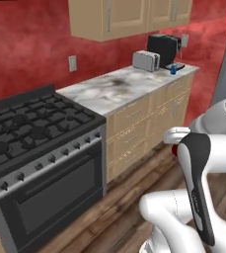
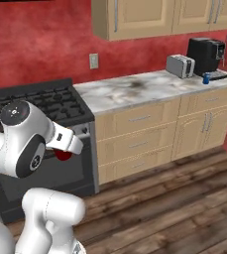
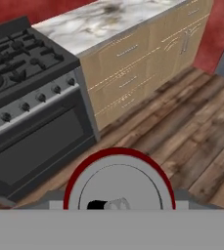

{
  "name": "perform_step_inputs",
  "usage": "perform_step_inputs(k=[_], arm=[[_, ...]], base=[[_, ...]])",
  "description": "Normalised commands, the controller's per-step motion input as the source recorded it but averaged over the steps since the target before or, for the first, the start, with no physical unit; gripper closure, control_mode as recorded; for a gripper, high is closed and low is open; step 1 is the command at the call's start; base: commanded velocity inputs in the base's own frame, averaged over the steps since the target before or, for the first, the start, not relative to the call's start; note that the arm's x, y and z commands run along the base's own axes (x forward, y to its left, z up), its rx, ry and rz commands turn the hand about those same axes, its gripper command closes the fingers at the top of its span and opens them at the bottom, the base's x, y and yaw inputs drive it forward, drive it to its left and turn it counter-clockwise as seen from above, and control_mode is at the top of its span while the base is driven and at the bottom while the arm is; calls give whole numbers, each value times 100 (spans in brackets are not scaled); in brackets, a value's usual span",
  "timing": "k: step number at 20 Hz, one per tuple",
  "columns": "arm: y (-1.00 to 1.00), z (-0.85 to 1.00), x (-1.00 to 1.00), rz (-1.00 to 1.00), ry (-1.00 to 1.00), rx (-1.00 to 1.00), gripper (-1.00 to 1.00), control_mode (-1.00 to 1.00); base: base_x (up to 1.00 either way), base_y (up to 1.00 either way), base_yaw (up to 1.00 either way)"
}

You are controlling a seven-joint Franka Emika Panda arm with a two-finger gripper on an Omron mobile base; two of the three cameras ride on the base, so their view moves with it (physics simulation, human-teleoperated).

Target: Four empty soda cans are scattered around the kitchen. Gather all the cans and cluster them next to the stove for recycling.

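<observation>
My hand [image 3: 118, 207] is closed on a red soda can [image 3: 118, 181], its silver top facing me, the stove [image 3: 20, 73] ahead and left. Empty, it is light, thin-walled and slick, so I grip mid-body gently

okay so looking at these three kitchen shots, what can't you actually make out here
- Red can in the hand view: its silver top faces the camera, the body is hidden behind it and the gripper.
- Red can in both base views: a sliver, the arm covers the rest.
- Blue can beside the coffee maker: too small to read.
- Stove: left part cut off in every view.
</observation>
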Motion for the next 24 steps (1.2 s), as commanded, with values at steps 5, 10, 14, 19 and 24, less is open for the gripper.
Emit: perform_step_inputs(k=[5,10,14,19,24], arm=[[0,0,0,0,0,0,100,100],[0,0,0,0,0,0,100,100],[0,0,0,0,0,0,100,100],[0,0,0,0,0,0,100,100],[0,0,0,0,0,0,100,100]], base=[[66,-35,5],[66,-32,6],[69,-26,9],[73,-22,9],[74,-17,9]])
